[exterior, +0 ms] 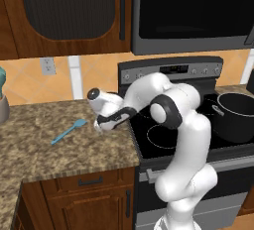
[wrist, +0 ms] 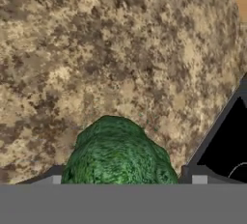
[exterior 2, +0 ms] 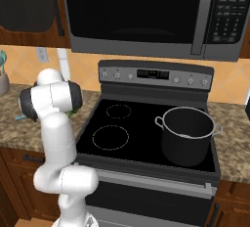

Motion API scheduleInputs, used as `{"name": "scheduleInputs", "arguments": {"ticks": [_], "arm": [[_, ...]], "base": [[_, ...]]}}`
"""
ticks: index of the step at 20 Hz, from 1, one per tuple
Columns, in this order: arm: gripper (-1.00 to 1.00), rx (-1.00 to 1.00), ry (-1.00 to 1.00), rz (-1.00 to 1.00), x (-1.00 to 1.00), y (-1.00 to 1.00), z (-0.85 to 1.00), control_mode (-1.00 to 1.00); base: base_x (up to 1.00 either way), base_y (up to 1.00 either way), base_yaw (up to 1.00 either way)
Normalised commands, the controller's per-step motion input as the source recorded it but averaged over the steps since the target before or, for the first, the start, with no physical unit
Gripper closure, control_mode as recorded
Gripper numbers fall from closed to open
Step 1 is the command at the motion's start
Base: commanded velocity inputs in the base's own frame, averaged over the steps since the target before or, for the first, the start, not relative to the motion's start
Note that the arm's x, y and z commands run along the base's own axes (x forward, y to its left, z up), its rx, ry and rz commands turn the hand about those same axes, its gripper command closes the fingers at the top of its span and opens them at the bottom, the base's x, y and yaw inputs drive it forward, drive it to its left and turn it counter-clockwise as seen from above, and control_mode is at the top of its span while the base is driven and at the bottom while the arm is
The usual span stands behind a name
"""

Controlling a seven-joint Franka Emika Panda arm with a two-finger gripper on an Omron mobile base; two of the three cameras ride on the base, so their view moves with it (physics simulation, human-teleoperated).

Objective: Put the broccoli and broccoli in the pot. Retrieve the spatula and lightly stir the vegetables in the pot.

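So right now I'm hanging my two-finger gripper (exterior: 100,126) low over the speckled brown granite counter (exterior: 44,140), and 1 small dark-green broccoli floret (wrist: 118,158) is sitting dead centre between my fingertips, right under the hand. Jaws are looking partly open on either side of it; can't tell if they're actually touching it yet. The dark grey cylindrical pot (exterior 2: 187,135) is waiting on the black stovetop (exterior 2: 122,128), well off to my right. The slim light-blue spatula (exterior: 68,131) is lying just left.
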Motion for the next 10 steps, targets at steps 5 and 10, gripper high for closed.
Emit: {"name": "scheduleInputs", "arguments": {"ticks": [5, 10], "arm": [[1.00, 0.02, -0.29, 0.00, -1.00, -0.41, 0.41, -1.00], [1.00, 0.13, -0.23, -0.01, -0.94, -0.48, 0.88, -1.00]], "base": [[0.00, 0.00, 0.00], [0.00, 0.00, 0.00]]}}
